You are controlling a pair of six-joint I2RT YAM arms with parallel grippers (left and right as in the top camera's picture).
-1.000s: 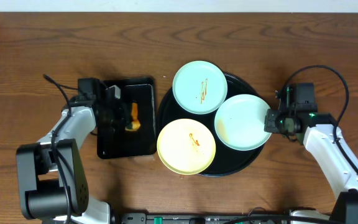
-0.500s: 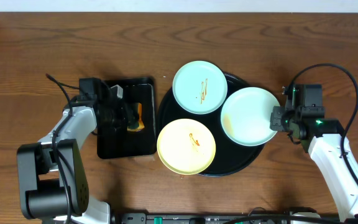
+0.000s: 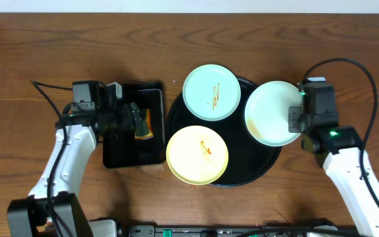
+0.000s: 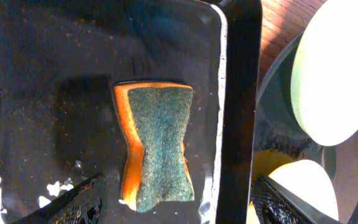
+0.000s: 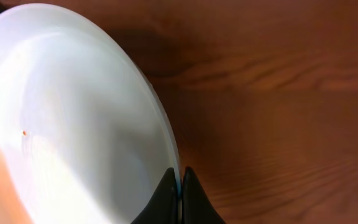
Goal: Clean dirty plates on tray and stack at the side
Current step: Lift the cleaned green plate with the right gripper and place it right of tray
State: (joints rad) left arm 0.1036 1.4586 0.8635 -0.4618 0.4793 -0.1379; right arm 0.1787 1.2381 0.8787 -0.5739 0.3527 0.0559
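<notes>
The right hand [image 5: 180, 186] clamps the rim of a tilted pale plate [image 3: 272, 112] over the right edge of the round tray [image 3: 258, 168], near the streaked mint plate [image 3: 211, 92] and yellow plate [image 3: 197, 155]; the left hand [image 4: 182, 199] hangs spread above the sponge [image 4: 160, 149].

Left wrist view, contents:

- Small black rectangular tray [image 4: 55, 56]: fills the frame from 9 o'clock to centre. Its surface is wet and glossy, with pale flecks toward 7 o'clock.
- Sponge [image 4: 157, 146]: orange body with a dark green scouring face upward and a waisted outline. It lies flat on the tray, just toward 6 o'clock of centre.
- Left gripper [image 4: 177, 202]: black textured fingertips [image 4: 73, 202] show at 7 and 5 o'clock, spread wide, with the sponge between them and untouched.
- Large black tray [image 4: 272, 124]: at 3 o'clock, glossy.
- Pale plate [image 4: 340, 68]: at 2 o'clock.
- Second pale plate [image 4: 306, 186]: at 5 o'clock, partly cropped.
- Wooden table [image 4: 284, 18]: a sliver at 1 o'clock.
</notes>
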